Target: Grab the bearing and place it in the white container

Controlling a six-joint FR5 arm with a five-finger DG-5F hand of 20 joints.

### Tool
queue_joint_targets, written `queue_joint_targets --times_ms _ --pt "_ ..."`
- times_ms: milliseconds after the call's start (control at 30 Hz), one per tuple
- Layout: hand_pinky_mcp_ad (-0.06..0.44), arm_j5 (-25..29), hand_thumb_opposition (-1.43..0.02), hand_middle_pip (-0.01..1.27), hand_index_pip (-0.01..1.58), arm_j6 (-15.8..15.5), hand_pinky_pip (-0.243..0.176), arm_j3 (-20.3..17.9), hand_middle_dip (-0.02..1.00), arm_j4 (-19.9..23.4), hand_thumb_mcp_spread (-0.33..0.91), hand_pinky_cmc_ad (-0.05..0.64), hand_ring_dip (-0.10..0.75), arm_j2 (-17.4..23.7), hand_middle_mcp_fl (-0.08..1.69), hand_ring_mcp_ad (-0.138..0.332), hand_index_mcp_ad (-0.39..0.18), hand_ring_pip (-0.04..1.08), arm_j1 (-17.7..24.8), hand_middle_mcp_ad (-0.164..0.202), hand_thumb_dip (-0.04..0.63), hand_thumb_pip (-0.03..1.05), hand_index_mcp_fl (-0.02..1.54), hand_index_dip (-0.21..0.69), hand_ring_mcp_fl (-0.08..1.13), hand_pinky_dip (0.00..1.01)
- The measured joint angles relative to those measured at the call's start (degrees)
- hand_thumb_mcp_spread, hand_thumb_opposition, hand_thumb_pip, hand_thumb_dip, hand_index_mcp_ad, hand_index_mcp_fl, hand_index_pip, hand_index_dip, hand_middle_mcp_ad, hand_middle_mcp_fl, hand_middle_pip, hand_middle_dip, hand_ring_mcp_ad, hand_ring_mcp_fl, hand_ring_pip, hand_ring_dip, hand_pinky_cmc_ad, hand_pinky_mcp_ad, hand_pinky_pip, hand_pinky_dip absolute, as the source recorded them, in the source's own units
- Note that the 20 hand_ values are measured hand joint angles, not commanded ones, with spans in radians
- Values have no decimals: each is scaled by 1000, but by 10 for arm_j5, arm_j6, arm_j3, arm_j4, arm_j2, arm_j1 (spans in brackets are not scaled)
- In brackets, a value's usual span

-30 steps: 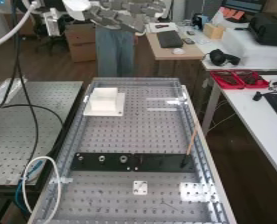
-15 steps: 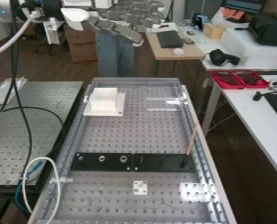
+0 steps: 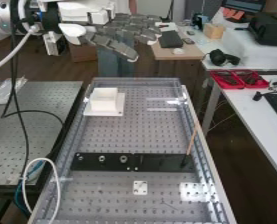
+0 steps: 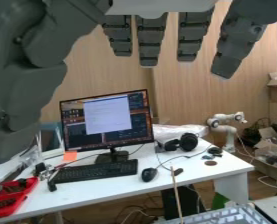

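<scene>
While the hand (image 3: 89,14) is suspended in the air, its fingers (image 4: 148,40) are extended and spread, with the thumb well apart from them; it grips no part. In the high view it appears above the far edge of the bench (image 3: 95,135), toward the far left corner.

Raised rails border the bench along its left and right edges. The black strip (image 3: 155,164) lies crosswise in the near half, spanning most of the width between the rails. A thin stick (image 3: 190,141) stands at the strip's right end, tilted so that its top overlaps the right edge in view. A white cable (image 3: 57,177) loops over the left edge near the near corner. Perforated surface extends from the strip to the far edge, along the right of the container.

The white container (image 3: 104,100) sits on a white base plate (image 3: 117,111) near the far left corner, close to the left edge. Its contents cannot be made out. The bearing (image 3: 123,159), read as the largest ring, is on the strip's left half, in line with two smaller round metal parts (image 3: 101,158). A small white plate (image 3: 140,188) lies nearer the near edge.

Beyond the right edge, a red tray (image 3: 232,88) with two compartments stands on a white table (image 3: 255,117); dark items lie in both.
</scene>
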Motion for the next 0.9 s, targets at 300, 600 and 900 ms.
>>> queue_joint_targets --times_ms 300,600,900 --pt "328 68 -723 141 87 9 -106 -46 155 56 246 431 63 -18 9 175 -24 101 19 52 31 442 26 19 -2 278" --pt "328 156 -726 141 87 14 -106 -88 155 122 243 429 63 -52 9 176 -24 101 49 52 49 483 26 0 -2 291" --pt "328 152 -744 141 108 25 -106 -102 155 137 248 429 63 -82 7 176 -24 99 38 52 94 545 40 -44 -2 305"
